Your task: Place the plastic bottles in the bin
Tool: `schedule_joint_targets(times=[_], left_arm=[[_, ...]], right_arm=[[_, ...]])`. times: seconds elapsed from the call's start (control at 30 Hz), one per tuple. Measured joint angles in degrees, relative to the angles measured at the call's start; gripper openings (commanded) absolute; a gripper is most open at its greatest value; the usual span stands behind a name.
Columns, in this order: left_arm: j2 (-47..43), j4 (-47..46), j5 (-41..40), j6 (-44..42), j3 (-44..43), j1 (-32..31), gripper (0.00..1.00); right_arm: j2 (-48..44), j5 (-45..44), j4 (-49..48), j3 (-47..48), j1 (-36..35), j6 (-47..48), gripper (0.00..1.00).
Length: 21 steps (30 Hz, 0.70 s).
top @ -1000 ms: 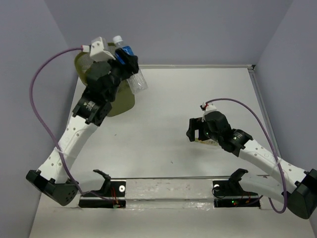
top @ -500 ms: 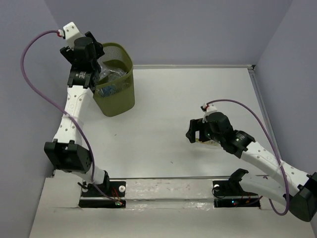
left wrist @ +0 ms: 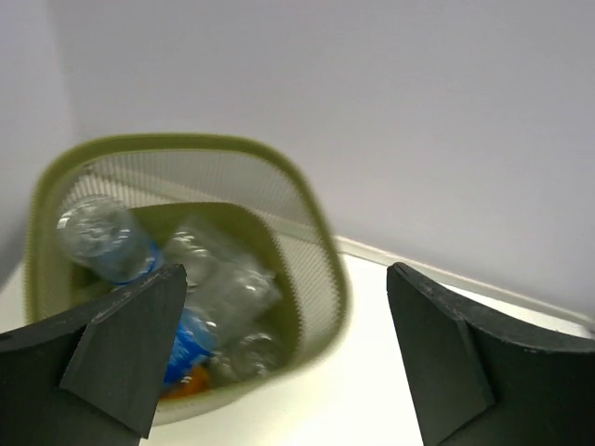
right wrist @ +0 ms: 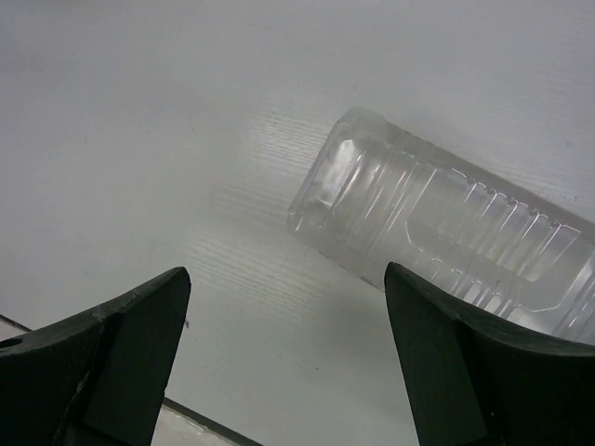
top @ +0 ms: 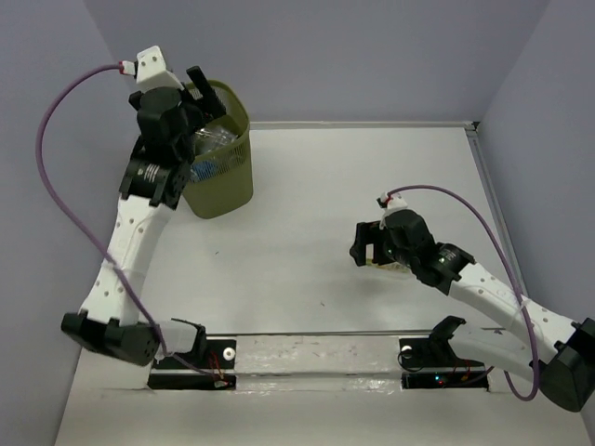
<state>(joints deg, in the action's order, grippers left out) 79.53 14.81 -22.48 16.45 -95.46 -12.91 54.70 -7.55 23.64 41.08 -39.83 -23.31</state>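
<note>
The olive-green mesh bin (top: 226, 181) stands at the far left of the table. Several clear plastic bottles (left wrist: 218, 279) lie inside it, one with a blue label (left wrist: 189, 336). My left gripper (top: 205, 94) is open and empty just above the bin's near-left rim (left wrist: 327, 265). In the left wrist view, my left gripper (left wrist: 279, 372) looks down into the bin. My right gripper (top: 368, 247) is open and hovers low over the table. A larger squarish clear bottle (right wrist: 446, 232) lies on its side just beyond my right gripper (right wrist: 288, 353), which does not touch it.
Grey walls close the table at the back and both sides. A raised table edge (top: 483, 177) runs along the right. Dark brackets (top: 195, 339) sit on the near rail by the arm bases.
One second ago my left gripper held a blue-labelled bottle above the bin. It has let go, the bottle now lies in the bin, and the jaws are open. The right arm has not moved.
</note>
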Motion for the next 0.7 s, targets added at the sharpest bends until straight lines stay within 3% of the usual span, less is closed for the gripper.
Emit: schedule_joint_targets(times=[0.17,0.3,0.5,0.7], left_arm=[[-20.13,-3.65,8.00,0.92,13.57,-8.50,0.99],[-33.18,-4.92,15.80,1.49,27.36,-9.22,0.99],[-42.07,-3.67,26.97,1.68,43.76,-9.27,0.99],[-45.29,-4.70,32.98,1.49,49.64,-9.27,0.99]], right_arm=[[2.40,-5.11,1.09,0.07,0.00,-1.70,0.93],[3.50,-11.93,2.78,0.11,0.13,-4.92,0.89],[1.33,-17.86,4.02,-0.20,3.23,-12.81,0.96],[-4.70,-21.57,7.21,-1.95,6.64,-20.48,1.00]])
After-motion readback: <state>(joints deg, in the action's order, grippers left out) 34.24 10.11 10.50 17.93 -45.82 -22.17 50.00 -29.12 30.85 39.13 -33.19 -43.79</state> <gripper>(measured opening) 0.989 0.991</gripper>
